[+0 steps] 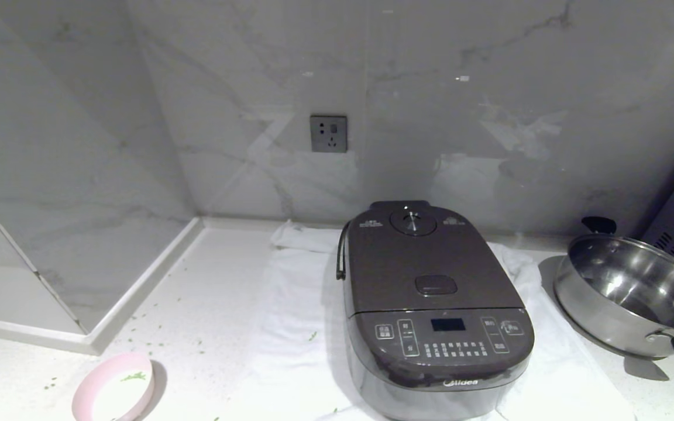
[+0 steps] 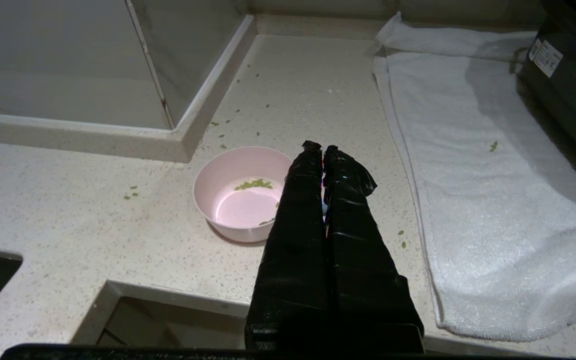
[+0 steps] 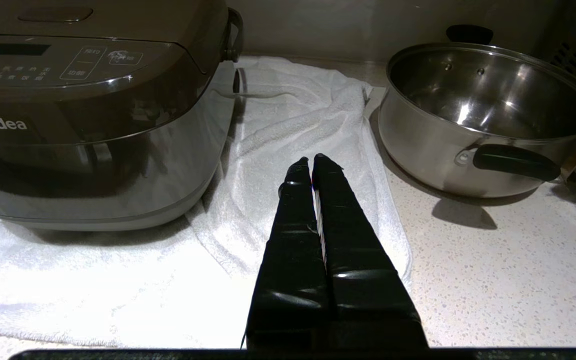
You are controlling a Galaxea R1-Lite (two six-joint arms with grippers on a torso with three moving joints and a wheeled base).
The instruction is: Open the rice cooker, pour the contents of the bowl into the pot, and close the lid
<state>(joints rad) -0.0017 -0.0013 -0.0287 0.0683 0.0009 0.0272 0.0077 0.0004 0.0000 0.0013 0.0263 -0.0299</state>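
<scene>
Bowl (image 2: 242, 192), light, rigid and slick, sits nearest on the table (image 2: 68, 220), best gripped by its rim; both end effectors, left (image 2: 323, 148) and right (image 3: 311, 158), clenched empty; rice cooker (image 1: 430, 304) beyond, lid (image 1: 425, 263) closed

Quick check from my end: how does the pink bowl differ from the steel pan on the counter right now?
The bowl is small, pale pink and handleless; the steel pan is far larger, shiny metal, with black handles. The bowl sits on the bare counter on the robot's left of the rice cooker; the pan stands on the cooker's right. The bowl holds only a few green pieces; the pan looks empty. Both stand upright and open, untouched by either gripper.
</scene>
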